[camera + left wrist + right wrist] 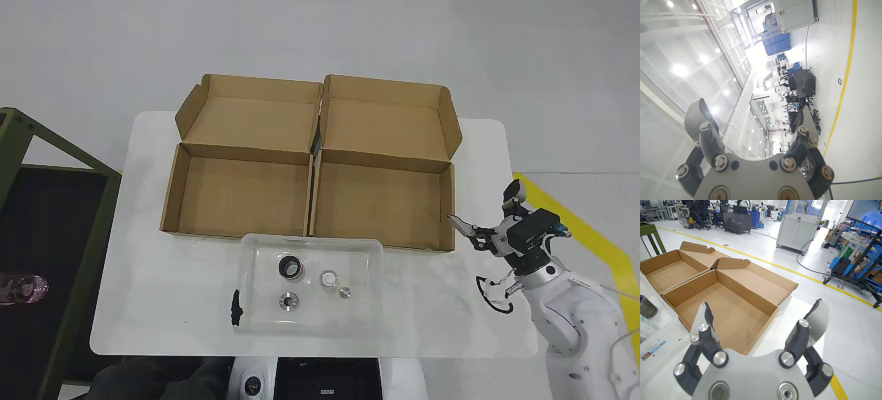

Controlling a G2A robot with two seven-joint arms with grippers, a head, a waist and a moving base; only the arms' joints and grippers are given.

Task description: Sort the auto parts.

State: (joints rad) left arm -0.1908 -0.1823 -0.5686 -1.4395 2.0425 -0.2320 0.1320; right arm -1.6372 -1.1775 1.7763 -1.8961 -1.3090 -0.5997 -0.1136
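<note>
Four small parts lie in the clear plastic tray (312,237) at the near middle of the bench (150,300): a dark bushing with a reddish bore (291,266), a second dark ring (290,300), a white piece (328,279) and a small metal piece (344,293). Both dark parts show as rings from above, so they seem to stand on end. The right pincer (762,305) hangs with its jaws wide apart and nothing between them, by the near right corner of the right cardboard box (380,205). The tray lies to its left, toward the bench's middle, with the metal piece on the closest side. The left pincer (751,108), also spread and holding nothing, points up into the room, away from the bench. By this showing the right arm is the better placed to start, sweeping left and down into the tray.
</note>
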